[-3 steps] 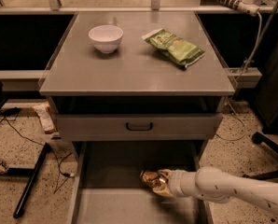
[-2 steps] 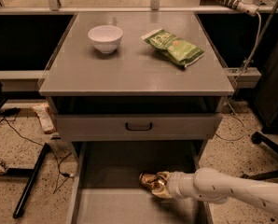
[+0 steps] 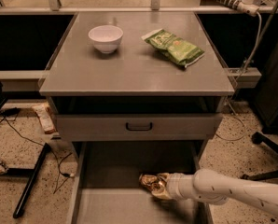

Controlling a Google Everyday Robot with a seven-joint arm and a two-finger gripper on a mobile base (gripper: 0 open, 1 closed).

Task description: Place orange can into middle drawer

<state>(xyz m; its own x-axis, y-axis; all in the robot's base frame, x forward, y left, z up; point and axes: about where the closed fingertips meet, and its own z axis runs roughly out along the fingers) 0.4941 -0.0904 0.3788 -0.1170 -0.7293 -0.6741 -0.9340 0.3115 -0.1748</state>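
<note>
I have the hand [image 3: 156,187] low inside the middle drawer [image 3: 106,204], reaching in from the drawer's right side on the white arm [image 3: 232,192], and it is opening around the orange can [image 3: 147,180]. The can is tipped over sideways at the fingers and sits over the drawer's floor, towards the back and a little right of its centre. I cannot tell whether its underside touches the floor or hangs just above it. I judge the arm comes in this low because the closed drawer front [image 3: 139,126] with the black handle sits directly above the open drawer, so the only way in is under it. Bringing the can well inside the drawer's thin side walls makes sense too: let go there, it cannot roll out over an edge. The white bowl [image 3: 106,38] and the green snack bag [image 3: 174,46] lie on the tabletop [image 3: 129,73] well above the drawer and have no part in this step. To my eye the carry is nearly done; what is left is to settle the can on the drawer floor, finish opening the grip and draw the arm out to the drawer's right without nudging the can or the wall
</note>
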